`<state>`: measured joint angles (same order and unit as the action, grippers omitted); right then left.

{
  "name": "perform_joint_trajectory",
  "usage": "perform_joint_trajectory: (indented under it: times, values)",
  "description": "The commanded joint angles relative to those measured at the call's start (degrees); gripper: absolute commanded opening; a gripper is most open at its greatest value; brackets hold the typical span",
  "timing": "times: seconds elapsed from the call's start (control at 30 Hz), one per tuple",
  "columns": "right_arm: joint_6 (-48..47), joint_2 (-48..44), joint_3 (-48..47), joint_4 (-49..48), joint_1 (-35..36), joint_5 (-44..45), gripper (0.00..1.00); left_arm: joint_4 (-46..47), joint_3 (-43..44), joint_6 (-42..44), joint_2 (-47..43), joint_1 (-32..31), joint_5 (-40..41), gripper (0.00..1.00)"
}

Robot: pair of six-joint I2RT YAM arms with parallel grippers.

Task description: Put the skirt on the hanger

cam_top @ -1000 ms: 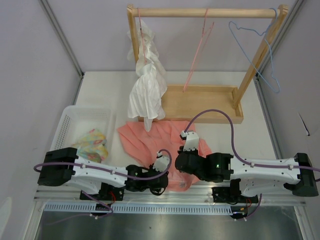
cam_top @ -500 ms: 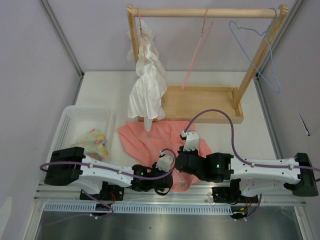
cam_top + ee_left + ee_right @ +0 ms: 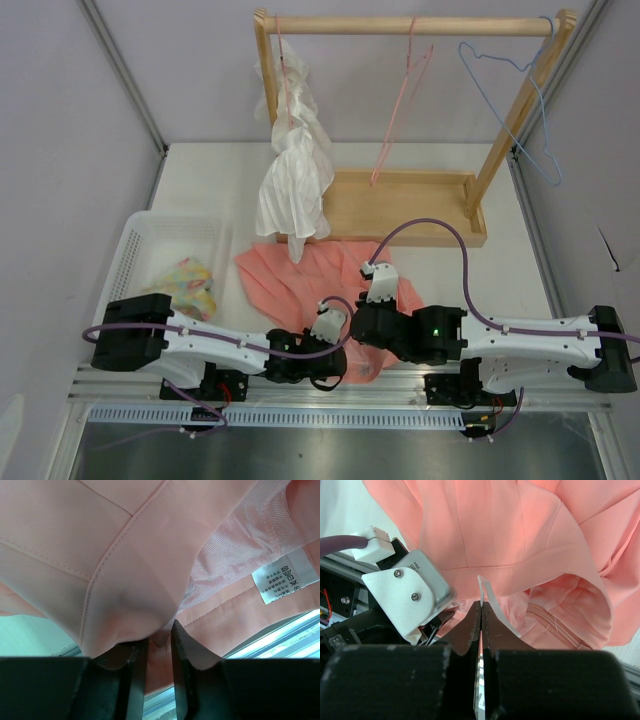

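the left gripper [image 3: 159, 645] has narrowed onto a fold of the skirt [image 3: 300, 275], seemingly pinching it. the right gripper [image 3: 481, 615] stays shut on a white tag [image 3: 492, 605] at the waistband, so lifting toward the hanger [image 3: 400, 100] looks close.

skirt [image 3: 300, 280] near edge hidden under both arms, care label [image 3: 284, 580] print too small to read

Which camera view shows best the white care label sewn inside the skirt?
The left wrist view: the care label lies flat and unobstructed on the skirt lining, its printed symbols visible. In the right wrist view a thin white strip stands edge-on at the fingertips; whether it is this label I cannot tell. The top external view shows no label.
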<state>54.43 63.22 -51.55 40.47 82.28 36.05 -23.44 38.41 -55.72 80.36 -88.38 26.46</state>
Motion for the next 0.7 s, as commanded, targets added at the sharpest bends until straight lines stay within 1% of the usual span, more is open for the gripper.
perform_joint_trajectory:
  times: [0.0, 0.03, 0.1, 0.13, 0.17, 0.2, 0.23, 0.37, 0.47, 0.57, 0.6, 0.63, 0.67]
  values:
    - [1.29, -0.38, -1.98, 0.05, 0.51, 3.06, 0.0, -0.81, 2.28, -1.23, -0.9, 0.05, 1.76, 0.27]
    - [1.29, -0.38, -1.98, 0.14, 0.43, 3.06, 0.0, -0.99, 2.45, -1.23, -0.99, 0.05, 1.76, 0.22]
    - [1.2, -0.38, -2.06, 0.14, 0.42, 3.06, 0.0, -1.43, 2.37, -1.4, -1.25, 0.14, 1.75, 0.18]
    - [1.11, -0.29, -2.06, 0.22, 0.42, 3.15, 0.0, -1.43, 2.19, -1.49, -1.6, 0.05, 1.76, 0.12]
    - [1.03, -0.29, -2.06, 0.14, 0.42, 3.23, 0.0, -1.52, 2.02, -1.49, -1.87, 0.05, 1.58, 0.09]
    - [0.85, -0.38, -2.15, 0.14, 0.42, 3.15, 0.0, -1.43, 1.84, -1.32, -2.91, 0.05, 1.41, 0.02]
    - [0.76, -0.29, -2.24, 0.22, 0.42, 3.15, 0.0, -1.43, 1.75, -0.97, -3.45, 0.05, 1.23, 0.0]
    - [-0.2, -0.73, -2.77, 1.01, -0.36, 3.5, 0.0, -1.69, 1.32, 1.14, -7.05, 0.05, -0.35, 0.0]
    - [-1.78, -1.96, -3.47, 1.72, -2.29, 3.5, 0.0, -0.99, 0.52, 3.95, -11.35, 0.05, -3.16, 0.0]
    - [-4.59, -4.23, -4.17, 1.72, -5.98, 2.63, 0.0, -0.9, 0.52, 7.03, -16.53, 0.05, -6.59, 0.0]
    - [-5.47, -4.86, -4.26, 1.46, -8.51, 2.18, 0.0, -0.99, 0.52, 7.55, -18.11, 0.05, -7.73, 0.0]
    - [-7.31, -5.47, -4.7, 1.28, -9.85, 1.05, 0.0, -1.08, 0.35, 8.08, -21.61, 0.14, -8.09, 0.0]
    - [-8.11, -5.91, -4.96, 1.11, -11.16, 0.34, 0.0, -1.17, 0.43, 8.44, -23.21, 0.22, -8.35, 0.0]
